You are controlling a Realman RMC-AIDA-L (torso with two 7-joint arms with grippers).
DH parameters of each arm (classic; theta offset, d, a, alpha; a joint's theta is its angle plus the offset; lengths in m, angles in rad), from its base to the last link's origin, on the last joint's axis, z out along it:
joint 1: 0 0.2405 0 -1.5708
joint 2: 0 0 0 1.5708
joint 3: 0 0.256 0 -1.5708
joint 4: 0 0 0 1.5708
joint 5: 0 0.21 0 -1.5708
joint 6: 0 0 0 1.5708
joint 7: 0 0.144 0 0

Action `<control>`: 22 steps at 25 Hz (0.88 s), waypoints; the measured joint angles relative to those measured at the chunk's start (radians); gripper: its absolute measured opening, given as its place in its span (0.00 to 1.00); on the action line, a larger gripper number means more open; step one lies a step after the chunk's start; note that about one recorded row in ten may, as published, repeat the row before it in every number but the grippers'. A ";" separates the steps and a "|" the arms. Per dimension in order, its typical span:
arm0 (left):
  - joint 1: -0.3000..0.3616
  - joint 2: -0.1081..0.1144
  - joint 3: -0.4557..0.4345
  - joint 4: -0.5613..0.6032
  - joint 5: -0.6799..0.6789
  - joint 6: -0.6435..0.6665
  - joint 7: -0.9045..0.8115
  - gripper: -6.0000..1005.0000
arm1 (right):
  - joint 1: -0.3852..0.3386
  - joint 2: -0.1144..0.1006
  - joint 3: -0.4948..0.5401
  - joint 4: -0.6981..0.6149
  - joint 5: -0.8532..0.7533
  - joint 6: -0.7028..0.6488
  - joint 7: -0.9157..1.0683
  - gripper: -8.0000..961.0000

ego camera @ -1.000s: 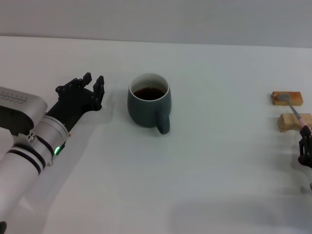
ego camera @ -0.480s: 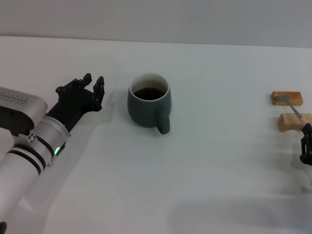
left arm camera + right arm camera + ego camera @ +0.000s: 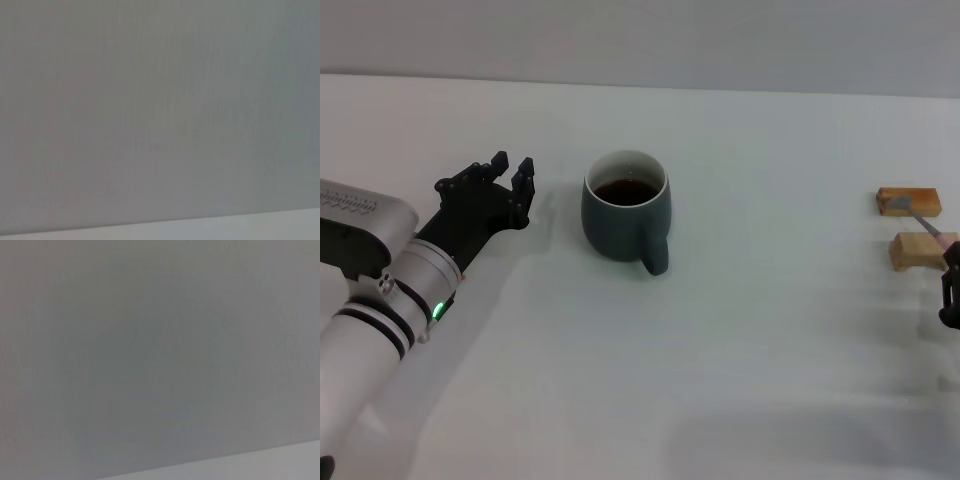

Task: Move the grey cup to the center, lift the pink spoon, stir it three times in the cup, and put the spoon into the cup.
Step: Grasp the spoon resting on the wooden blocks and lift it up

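The grey cup point(image 3: 626, 212) stands upright near the table's middle, dark liquid inside, its handle toward me. My left gripper point(image 3: 512, 174) is open and empty, a short way left of the cup and apart from it. The pink spoon point(image 3: 926, 223) lies across two tan wooden blocks at the far right, its grey bowl on the far block and its pink handle toward me. My right gripper point(image 3: 950, 290) shows only partly at the right edge, holding the spoon's handle end. Both wrist views show only a blank grey surface.
Two tan wooden blocks, the far one point(image 3: 909, 202) and the near one point(image 3: 918, 251), sit at the right edge of the white table point(image 3: 770, 350). A grey wall runs along the back.
My right gripper has risen a little, and the spoon's handle with it. The left arm and cup have not moved.
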 joint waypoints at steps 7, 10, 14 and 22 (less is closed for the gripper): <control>0.001 0.000 0.000 0.000 0.000 -0.006 0.000 0.31 | 0.007 -0.001 0.000 0.001 0.000 -0.030 0.001 0.14; 0.001 0.000 0.000 -0.003 0.000 -0.012 0.000 0.31 | 0.013 -0.001 0.000 0.004 0.000 -0.040 0.001 0.14; 0.001 0.000 0.000 -0.004 0.000 -0.013 0.000 0.31 | 0.018 -0.001 0.000 0.007 0.000 -0.049 0.002 0.14; 0.002 0.000 0.000 -0.006 0.000 -0.013 0.000 0.31 | 0.027 -0.003 0.000 0.001 0.006 -0.077 0.002 0.14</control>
